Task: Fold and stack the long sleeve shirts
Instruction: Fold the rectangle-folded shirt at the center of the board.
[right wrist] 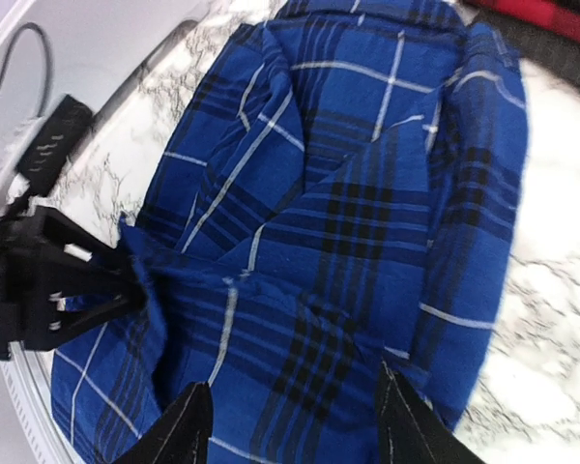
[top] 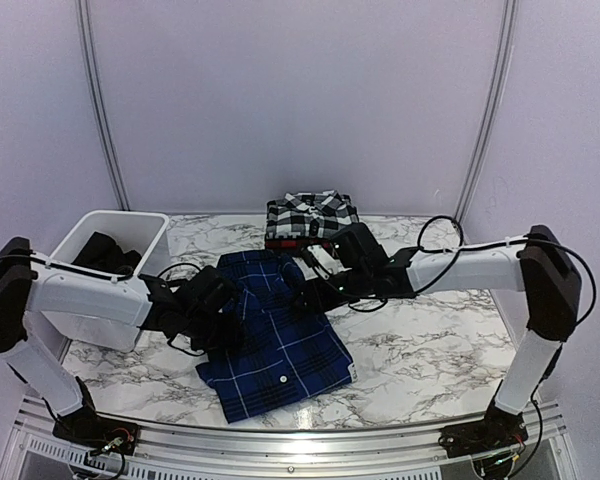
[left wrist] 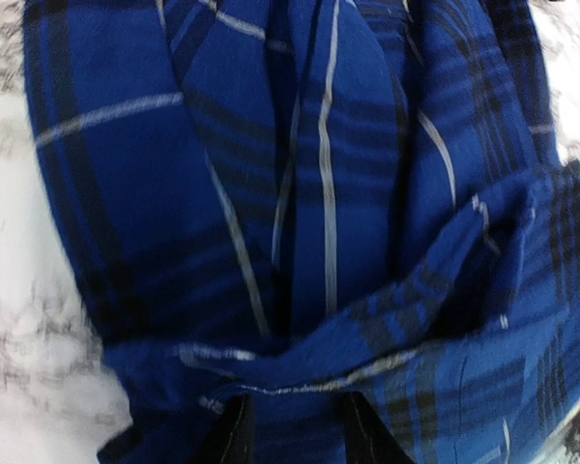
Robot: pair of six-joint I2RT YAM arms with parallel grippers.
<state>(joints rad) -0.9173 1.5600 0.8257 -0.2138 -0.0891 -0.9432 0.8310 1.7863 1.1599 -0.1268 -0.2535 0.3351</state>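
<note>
On the left gripper [left wrist: 295, 440] the jaws stand partly apart around a fold of the blue shirt [top: 280, 350], mid-table [top: 430, 340]; whether they grip, I cannot tell. The right gripper [right wrist: 290, 420] hangs half open, empty. Snagged cloth could undo the fold.

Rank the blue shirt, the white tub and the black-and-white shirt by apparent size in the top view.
1. blue shirt
2. white tub, partly hidden
3. black-and-white shirt, folded and farther back
</note>
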